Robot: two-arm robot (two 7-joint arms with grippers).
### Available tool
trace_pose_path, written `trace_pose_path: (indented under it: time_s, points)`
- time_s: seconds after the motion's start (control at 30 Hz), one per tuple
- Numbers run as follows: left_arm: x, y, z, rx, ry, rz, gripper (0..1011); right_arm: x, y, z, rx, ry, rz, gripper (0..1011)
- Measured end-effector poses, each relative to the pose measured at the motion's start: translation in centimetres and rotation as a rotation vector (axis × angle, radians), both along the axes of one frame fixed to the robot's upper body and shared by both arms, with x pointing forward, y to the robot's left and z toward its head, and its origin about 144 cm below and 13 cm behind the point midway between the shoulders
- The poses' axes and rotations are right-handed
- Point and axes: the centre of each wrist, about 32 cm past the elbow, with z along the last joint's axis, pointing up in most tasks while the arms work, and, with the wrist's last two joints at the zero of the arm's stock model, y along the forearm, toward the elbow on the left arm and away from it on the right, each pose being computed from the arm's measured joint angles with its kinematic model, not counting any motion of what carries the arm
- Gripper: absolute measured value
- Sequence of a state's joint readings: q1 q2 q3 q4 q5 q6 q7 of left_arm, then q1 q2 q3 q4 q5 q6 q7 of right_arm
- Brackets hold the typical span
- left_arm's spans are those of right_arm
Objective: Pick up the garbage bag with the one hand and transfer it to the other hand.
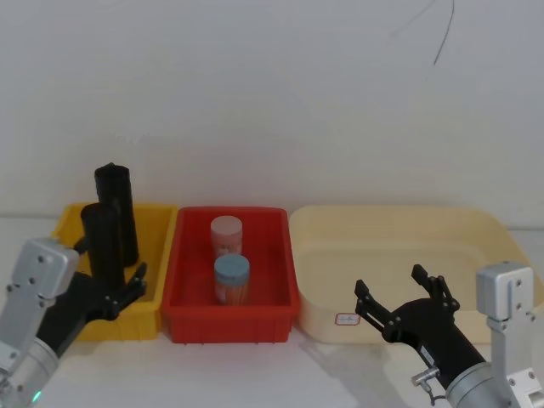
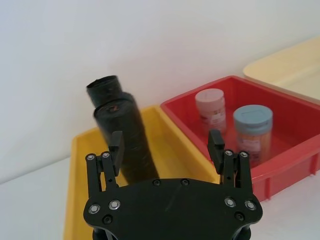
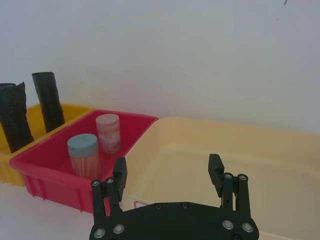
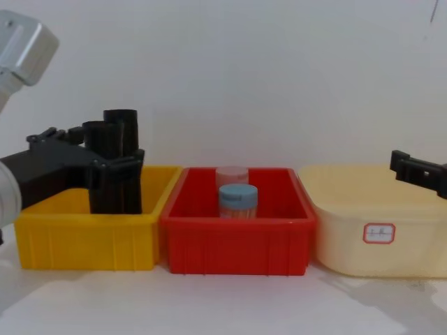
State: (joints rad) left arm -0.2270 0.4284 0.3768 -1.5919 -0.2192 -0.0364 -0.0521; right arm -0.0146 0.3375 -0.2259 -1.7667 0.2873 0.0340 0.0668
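My left pincer [image 2: 166, 137], released, faces the garbage bag [image 2: 127, 145] in the yellow bin [image 1: 127, 327]; nothing gripped. My right pincer [image 3: 167, 162] hangs released at the cream bin's [image 1: 391, 228] front edge. Pickup and handover remain.

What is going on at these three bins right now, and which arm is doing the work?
The left gripper is reaching into the yellow bin with its fingers open around the garbage bag, the nearer of two upright rolls. It has not closed on it yet. A second black roll stands just behind. The right gripper hovers open at the cream bin's near side. Two jars stand in the red bin.
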Motion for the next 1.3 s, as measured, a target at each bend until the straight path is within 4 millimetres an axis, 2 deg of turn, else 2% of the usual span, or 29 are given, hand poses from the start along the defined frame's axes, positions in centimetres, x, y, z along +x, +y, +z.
trace_pose_path:
  time_s: [0.6, 1.3]
  points:
    - [1.2, 1.8, -0.2, -0.052, -0.003, 0.082, 1001, 0.0, 0.0, 0.0, 0.000, 0.000, 0.000, 1000]
    - [3.2, 1.7, -0.4, -0.077, -0.001, 0.084, 1001, 0.0, 0.0, 0.0, 0.000, 0.000, 0.000, 1000]
